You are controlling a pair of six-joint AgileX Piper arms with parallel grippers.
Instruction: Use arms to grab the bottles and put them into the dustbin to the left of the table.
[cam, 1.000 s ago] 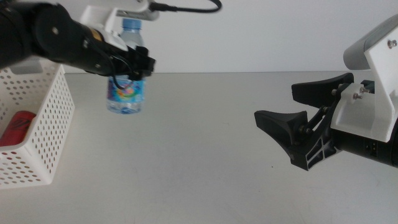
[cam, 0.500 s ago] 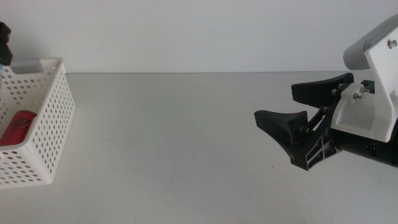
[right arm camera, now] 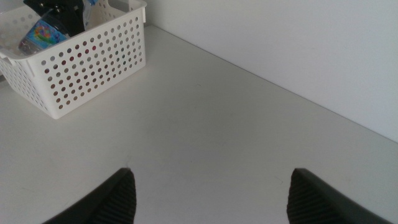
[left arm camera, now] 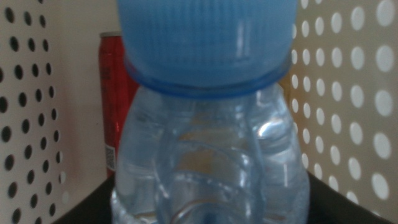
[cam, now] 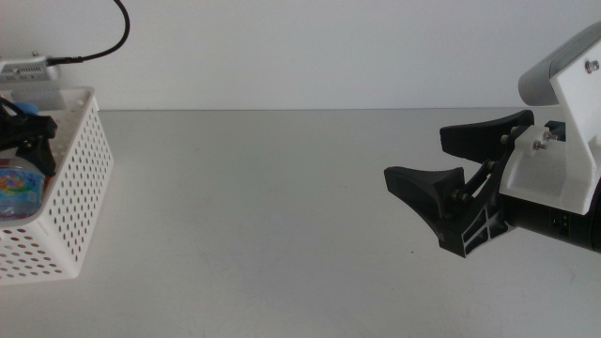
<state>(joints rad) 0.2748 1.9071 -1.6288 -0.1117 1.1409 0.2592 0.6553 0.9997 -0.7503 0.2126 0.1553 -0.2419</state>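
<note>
Since a second ago the left pincer (cam: 23,141) has carried the water bottle (cam: 19,191) away from the desk's far left area and over to the dustbin (cam: 80,202), where it now hangs inside the basket's opening. The wrist view shows that pincer clamped on the bottle's body, its dark jaws at either side below the blue cap (left arm camera: 206,37), with the perforated white walls close on both sides. Just behind the bottle, deeper in the bin, stands or lies the red soda can (left arm camera: 118,106); its exact pose cannot be told.

Outward from there, the dustbin sits at the desk's (cam: 282,216) left edge, and the bare tabletop stretches toward the right edge. At that side the right pincer (cam: 460,183) waits with its jaws spread wide and nothing between them.

Judging progress: the can looks already binned, and the water bottle is in the bin but not yet released, so letting go is likely the step in hand. No tea bottle shows anywhere in these views, so whether it remains cannot be told.
</note>
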